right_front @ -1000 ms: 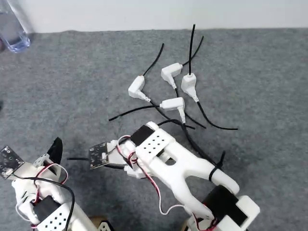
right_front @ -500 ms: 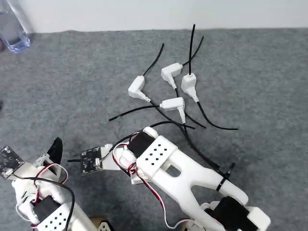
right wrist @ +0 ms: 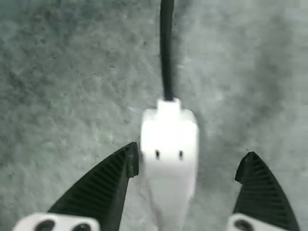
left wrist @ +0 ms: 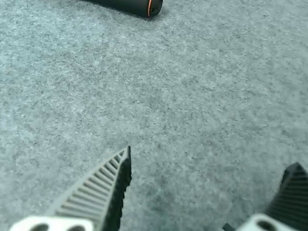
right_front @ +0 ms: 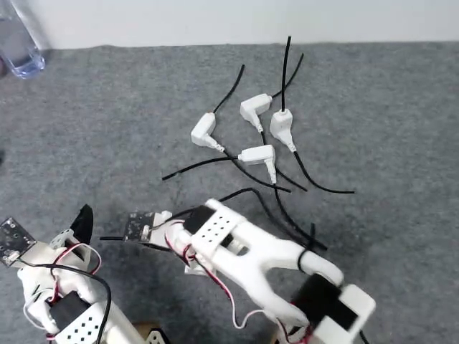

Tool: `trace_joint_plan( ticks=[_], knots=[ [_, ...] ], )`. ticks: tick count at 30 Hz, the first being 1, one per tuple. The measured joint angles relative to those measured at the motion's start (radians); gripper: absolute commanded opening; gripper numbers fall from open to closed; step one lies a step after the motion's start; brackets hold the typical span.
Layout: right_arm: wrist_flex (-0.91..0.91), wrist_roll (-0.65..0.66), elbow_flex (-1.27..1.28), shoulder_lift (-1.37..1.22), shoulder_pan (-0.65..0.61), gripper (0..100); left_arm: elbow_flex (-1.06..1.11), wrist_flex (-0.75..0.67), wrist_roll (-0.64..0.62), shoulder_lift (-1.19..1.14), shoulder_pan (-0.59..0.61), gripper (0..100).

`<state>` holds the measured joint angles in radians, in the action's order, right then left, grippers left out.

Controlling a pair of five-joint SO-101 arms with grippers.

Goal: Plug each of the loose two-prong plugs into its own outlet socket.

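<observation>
Several white plugs and sockets on black cords lie loose on the grey carpet: one [right_front: 203,132] to the left, two [right_front: 254,109] [right_front: 281,125] farther back, one [right_front: 258,155] nearest the arms. My right arm [right_front: 237,244] is bent low in front of them. Its right gripper [right wrist: 187,190] is open around a white socket piece [right wrist: 169,154] with two small holes and a black cord [right wrist: 166,48]. One finger [right wrist: 113,185] is close beside the piece; the other stands apart. My left gripper [left wrist: 202,192] hangs open over bare carpet, at the front left by the left arm [right_front: 61,287].
A clear bottle [right_front: 18,43] stands at the back left corner by the white wall. A black cylinder with an orange ring [left wrist: 127,5] lies on the carpet beyond the left gripper. A thin black cord [right_front: 113,237] runs out leftward from under the right wrist.
The right arm has swung to the left and its wrist has moved with it. The left arm and the plugs at the back have not moved.
</observation>
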<state>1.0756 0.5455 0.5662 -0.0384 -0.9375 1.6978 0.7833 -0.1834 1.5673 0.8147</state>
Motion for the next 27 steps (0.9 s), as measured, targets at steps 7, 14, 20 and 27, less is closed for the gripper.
trace_joint_plan(
  ticks=[7, 14, 20, 27],
  knots=[
    [-0.029, -0.003, -0.005, -0.075, -0.014, 18.6, 0.0, 0.0, 0.0, 0.0, 0.0, 45],
    [-0.037, -0.005, -0.031, -0.077, -0.006, 0.9, 0.0, 0.0, 0.0, 0.0, 0.0, 45],
    [-0.025, 0.043, -0.054, -0.078, 0.025, 0.8, 0.0, 0.0, 0.0, 0.0, 0.0, 45],
    [0.147, 0.048, -0.21, 0.002, 0.196, 0.8, 0.0, 0.0, 0.0, 0.0, 0.0, 45]
  ],
)
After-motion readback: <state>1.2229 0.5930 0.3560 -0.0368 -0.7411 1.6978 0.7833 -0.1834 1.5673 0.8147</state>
